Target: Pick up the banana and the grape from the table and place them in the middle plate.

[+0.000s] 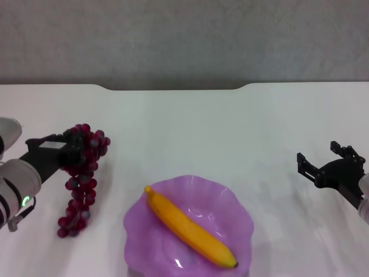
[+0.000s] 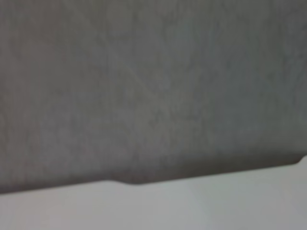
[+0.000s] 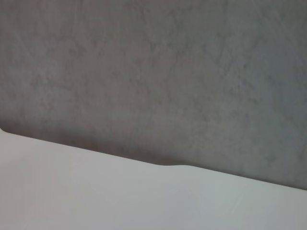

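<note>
The banana (image 1: 190,228) lies diagonally inside the purple middle plate (image 1: 233,199) at the front centre of the white table (image 1: 190,127). My left gripper (image 1: 74,147) is at the left, shut on the top of the grape (image 1: 78,187). The dark red bunch hangs down from it, left of the plate. My right gripper (image 1: 320,157) is open and empty at the right, apart from the plate. The wrist views show none of these things.
The table's notched far edge (image 1: 173,88) meets a grey wall (image 1: 184,40). The left wrist view shows the table (image 2: 192,206) and wall, as does the right wrist view, with its table (image 3: 96,191).
</note>
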Controlling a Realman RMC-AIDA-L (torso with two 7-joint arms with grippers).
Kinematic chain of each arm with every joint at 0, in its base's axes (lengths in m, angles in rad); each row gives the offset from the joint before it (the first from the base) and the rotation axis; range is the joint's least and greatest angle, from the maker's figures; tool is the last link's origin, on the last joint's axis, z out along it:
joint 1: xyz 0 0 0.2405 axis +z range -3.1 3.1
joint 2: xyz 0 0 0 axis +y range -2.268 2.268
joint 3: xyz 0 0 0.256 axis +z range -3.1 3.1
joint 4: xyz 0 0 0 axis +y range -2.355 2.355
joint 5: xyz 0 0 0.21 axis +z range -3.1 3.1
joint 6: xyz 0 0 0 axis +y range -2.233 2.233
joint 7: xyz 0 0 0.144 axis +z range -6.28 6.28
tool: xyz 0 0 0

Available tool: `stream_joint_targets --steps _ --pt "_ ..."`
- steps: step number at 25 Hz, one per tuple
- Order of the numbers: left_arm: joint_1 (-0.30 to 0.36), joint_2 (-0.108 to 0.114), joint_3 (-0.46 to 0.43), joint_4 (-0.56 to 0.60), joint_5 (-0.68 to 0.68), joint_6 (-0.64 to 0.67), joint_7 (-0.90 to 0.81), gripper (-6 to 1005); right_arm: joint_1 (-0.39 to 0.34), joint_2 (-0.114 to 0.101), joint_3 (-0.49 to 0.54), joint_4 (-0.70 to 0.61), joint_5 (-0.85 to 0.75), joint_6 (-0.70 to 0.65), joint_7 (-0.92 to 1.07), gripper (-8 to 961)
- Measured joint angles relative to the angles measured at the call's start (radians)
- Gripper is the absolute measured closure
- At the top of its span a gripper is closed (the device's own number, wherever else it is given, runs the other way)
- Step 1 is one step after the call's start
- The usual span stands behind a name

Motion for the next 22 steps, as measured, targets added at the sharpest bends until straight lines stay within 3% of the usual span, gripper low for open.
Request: stream_joint_targets --steps 10,22 --pt "0.098 0.002 -0.002 0.198 0.001 -0.023 0.057 864 -0.001 0.0 -0.002 0.0 0.0 0.008 0.0 71" --pt "0.243 0.004 -0.016 0.54 -0.059 -0.185 0.221 873 -0.003 0.002 -0.002 -0.003 0.0 0.01 0.0 71"
